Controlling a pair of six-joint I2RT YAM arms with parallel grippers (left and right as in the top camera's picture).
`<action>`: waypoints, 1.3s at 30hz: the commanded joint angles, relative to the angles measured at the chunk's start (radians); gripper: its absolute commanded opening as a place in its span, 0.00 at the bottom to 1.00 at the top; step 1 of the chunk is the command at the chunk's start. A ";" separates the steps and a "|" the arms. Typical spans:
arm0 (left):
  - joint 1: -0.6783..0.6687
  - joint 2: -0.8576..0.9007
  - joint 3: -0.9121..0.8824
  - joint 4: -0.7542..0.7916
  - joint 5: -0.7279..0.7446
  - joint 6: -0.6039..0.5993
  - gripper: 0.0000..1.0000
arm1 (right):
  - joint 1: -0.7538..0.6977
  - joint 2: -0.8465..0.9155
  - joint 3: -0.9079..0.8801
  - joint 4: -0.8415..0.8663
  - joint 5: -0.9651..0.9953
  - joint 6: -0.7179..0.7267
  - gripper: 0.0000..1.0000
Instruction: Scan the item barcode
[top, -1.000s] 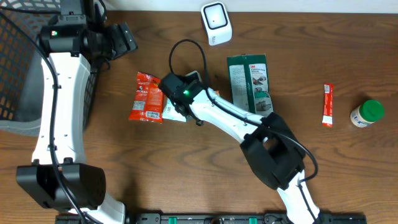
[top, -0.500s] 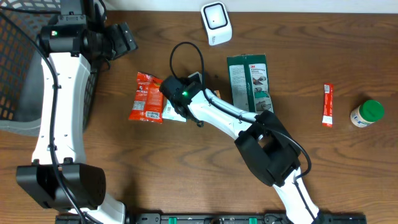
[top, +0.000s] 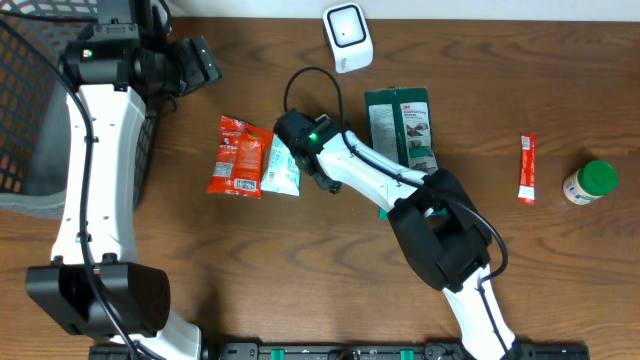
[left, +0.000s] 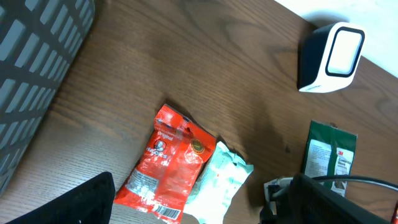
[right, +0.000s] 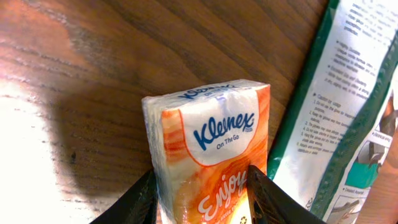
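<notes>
Right gripper (right: 200, 198) is around the Kleenex tissue pack (right: 208, 140), not yet closed on it, one finger on each side. The pack appears to rest on the table (right: 93, 74), though contact is hard to judge from the wrist view. It sits just beside the green 3M package (right: 348, 112). The mint packet (top: 281, 167) and red snack packet (top: 236, 157) lie on its other side. Scanner (top: 347, 36) stands well apart, at the far table edge. Left gripper (top: 200, 62) has its jaws spread wide, holding nothing, near the basket (top: 30, 120).

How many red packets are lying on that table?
2: a red snack bag left of centre, and a thin red sachet far right near the jar. More could be hidden.
</notes>
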 joint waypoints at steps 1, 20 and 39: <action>0.003 -0.018 0.024 -0.002 -0.006 0.013 0.90 | 0.006 0.001 0.015 0.002 -0.017 -0.073 0.41; 0.003 -0.018 0.024 -0.002 -0.006 0.013 0.90 | 0.026 -0.119 0.064 -0.026 -0.013 -0.072 0.46; 0.003 -0.018 0.024 -0.002 -0.006 0.013 0.89 | 0.022 -0.113 -0.135 0.169 -0.011 -0.061 0.40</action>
